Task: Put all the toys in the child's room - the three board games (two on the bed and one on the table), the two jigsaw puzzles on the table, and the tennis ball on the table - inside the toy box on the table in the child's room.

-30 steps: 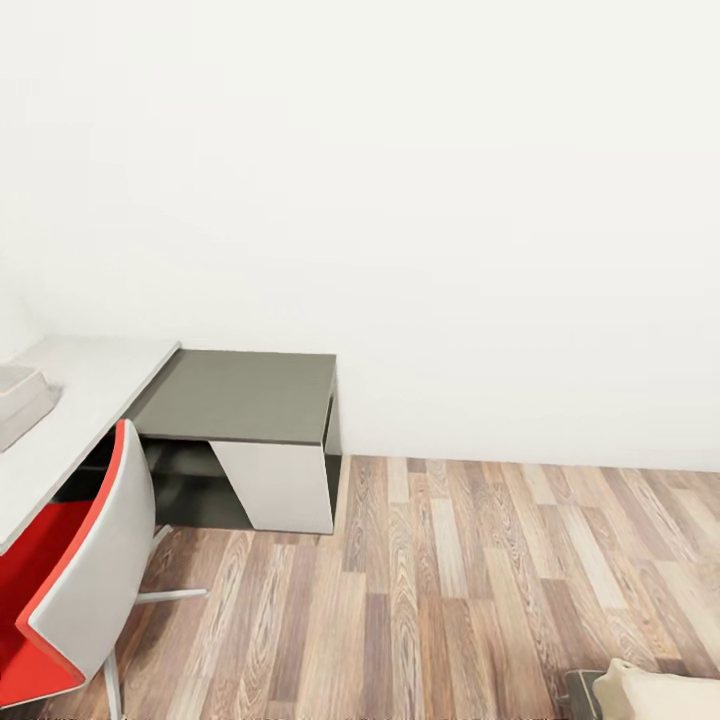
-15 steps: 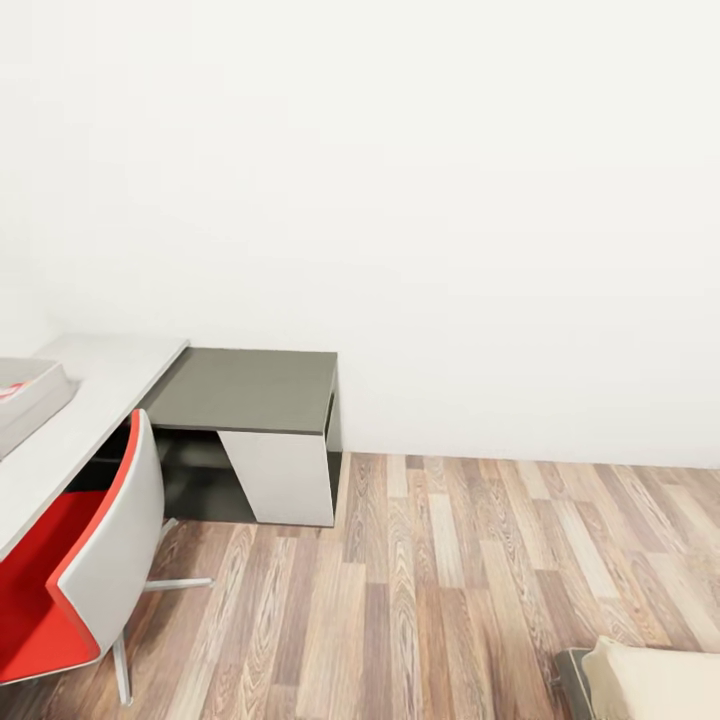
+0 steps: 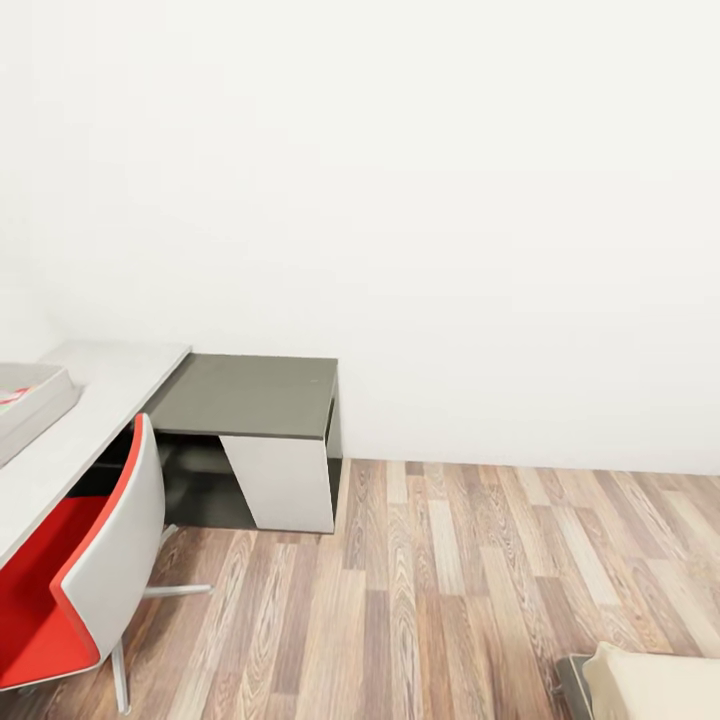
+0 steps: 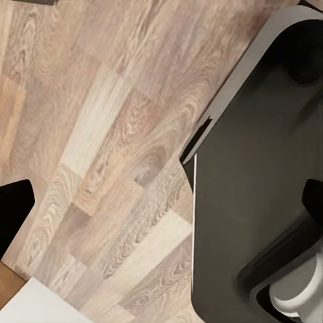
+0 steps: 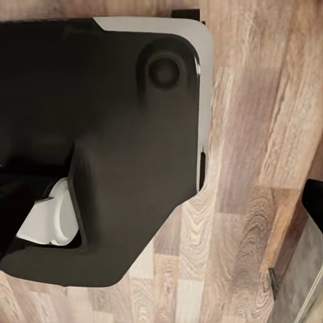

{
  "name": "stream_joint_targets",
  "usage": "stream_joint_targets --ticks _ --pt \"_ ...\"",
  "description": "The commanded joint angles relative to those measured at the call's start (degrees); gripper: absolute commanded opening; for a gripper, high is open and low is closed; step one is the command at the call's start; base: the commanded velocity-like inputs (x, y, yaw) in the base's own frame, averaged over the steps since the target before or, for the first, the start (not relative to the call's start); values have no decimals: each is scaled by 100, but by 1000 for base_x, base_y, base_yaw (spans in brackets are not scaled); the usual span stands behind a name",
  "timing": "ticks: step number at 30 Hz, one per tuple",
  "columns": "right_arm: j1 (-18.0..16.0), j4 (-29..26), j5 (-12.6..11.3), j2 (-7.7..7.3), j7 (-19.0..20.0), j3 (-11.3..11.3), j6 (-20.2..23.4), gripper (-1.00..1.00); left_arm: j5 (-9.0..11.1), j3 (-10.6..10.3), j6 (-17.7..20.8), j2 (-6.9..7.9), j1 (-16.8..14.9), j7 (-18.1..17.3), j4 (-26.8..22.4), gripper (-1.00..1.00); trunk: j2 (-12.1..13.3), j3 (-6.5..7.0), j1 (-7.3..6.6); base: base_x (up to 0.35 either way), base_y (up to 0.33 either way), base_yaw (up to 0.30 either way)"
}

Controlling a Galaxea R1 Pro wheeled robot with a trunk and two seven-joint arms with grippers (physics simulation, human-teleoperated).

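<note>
Below, both wrist views look down on the robot's dark base (image 5: 114,134) and plank floor (image 4: 101,134); the dark fingertips (image 4: 12,208) sit only at the edges, so I cannot tell the jaws' spread. Farther off, the head view shows a red chair (image 3: 90,570), the table (image 3: 110,385) and the toy box (image 3: 35,400).

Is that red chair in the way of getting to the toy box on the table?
Partly, it seems. The red chair stands right against the table, beside the toy box at the picture's left edge.
</note>
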Motion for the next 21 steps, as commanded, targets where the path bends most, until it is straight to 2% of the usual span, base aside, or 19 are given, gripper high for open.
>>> stream_joint_targets --ticks 1,21 --pt "-4 -10 -25 -7 -2 23 21 100 59 -49 -22 5 -2 37 -19 100 -10 -1 3 -5 0 0" --pt "-44 -3 -38 1 -6 13 10 100 48 -55 -14 9 63 37 -16 100 -10 185 3 -1 0 0"
